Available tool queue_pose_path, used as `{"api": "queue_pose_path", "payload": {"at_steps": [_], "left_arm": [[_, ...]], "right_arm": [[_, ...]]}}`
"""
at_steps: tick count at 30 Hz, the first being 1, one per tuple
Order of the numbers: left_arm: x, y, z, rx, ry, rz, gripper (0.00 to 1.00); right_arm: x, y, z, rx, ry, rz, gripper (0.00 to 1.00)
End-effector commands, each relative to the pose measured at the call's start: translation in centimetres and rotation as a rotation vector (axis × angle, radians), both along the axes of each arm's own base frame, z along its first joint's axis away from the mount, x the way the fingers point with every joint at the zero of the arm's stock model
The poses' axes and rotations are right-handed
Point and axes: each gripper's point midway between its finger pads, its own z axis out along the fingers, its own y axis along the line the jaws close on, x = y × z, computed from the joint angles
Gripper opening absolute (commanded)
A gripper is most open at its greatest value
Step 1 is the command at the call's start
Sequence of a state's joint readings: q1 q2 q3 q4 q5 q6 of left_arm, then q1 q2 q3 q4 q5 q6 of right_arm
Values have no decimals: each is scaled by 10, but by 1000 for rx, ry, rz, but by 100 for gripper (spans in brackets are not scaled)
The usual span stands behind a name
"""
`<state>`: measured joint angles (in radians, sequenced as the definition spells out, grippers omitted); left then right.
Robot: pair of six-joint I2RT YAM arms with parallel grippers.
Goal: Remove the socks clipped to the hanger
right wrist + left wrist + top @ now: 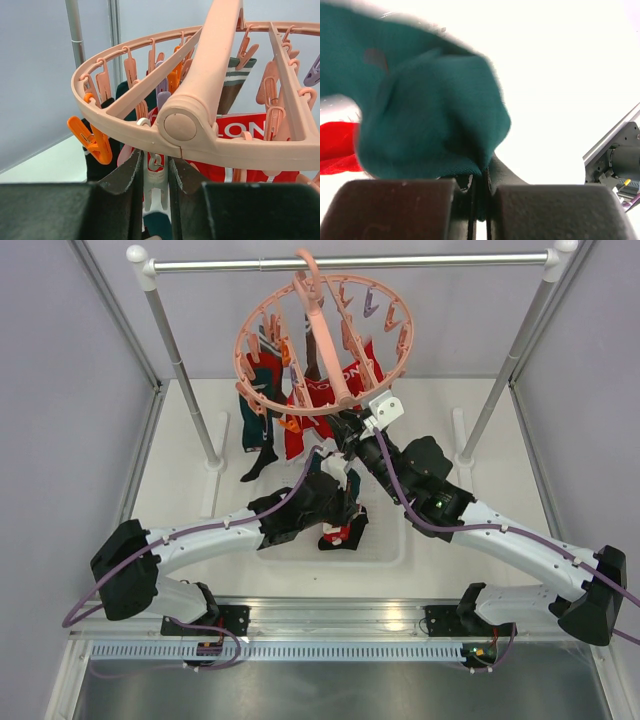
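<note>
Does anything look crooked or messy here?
Yes. The pink hanger looks tipped steeply instead of hanging level from the rail, and a red-and-black sock lies crumpled in the tray below.

White tabletop (480, 540): the rail's left foot (212, 466) and right foot (462, 455) stand on it, pale shallow tray (385, 552) mid-front with a black-and-red sock (345, 530) bunched in it, arm bases (215, 620) along the near edge
</note>
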<state>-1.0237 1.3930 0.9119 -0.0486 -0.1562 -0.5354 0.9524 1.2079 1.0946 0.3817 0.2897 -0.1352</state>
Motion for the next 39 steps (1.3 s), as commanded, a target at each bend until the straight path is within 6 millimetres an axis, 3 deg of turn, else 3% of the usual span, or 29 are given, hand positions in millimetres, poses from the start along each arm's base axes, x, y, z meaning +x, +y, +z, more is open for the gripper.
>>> {"api": "queue_pose_path", "payload": {"at_steps": [1,4,5,7,11,14,19,25,26,27,30,34,39], "left_arm": [[3,-4,12,-27,-10,21,2],[6,-6,6,-9,-4,31,10],[7,-7,7,-5,-2,32,28],[9,-8,4,11,-2,30,53],[7,-6,10,7,-19,17,69],[3,-1,16,2,-39,-4,76],[-13,7,24,-22,-41,-64,78],[-36,36,38,-88,-50,-77,75],[-40,44,33,-71,-42,-73,72],[-43,51,45,-100,-62,-66,70],[-47,74,58,-97,-91,-22,61],[-33,116,77,-62,-149,159,53],[-21,158,94,-43,-211,346,64]], "right_arm": [[-1,-6,26,62,-34,-13,9],[-1,-5,26,61,-34,-10,9],[-1,-5,24,56,-30,-10,9],[-2,-5,25,56,-30,-7,11],[-1,-4,20,51,-18,-3,13],[-1,-5,17,45,-10,-6,14],[-1,-5,13,43,2,-3,17],[0,-10,12,53,18,-23,19],[1,-11,12,57,23,-25,19],[1,-12,12,58,26,-27,19],[4,-15,12,74,36,-34,20],[9,-21,12,84,49,-56,20],[17,-29,16,110,74,-65,20]]}}
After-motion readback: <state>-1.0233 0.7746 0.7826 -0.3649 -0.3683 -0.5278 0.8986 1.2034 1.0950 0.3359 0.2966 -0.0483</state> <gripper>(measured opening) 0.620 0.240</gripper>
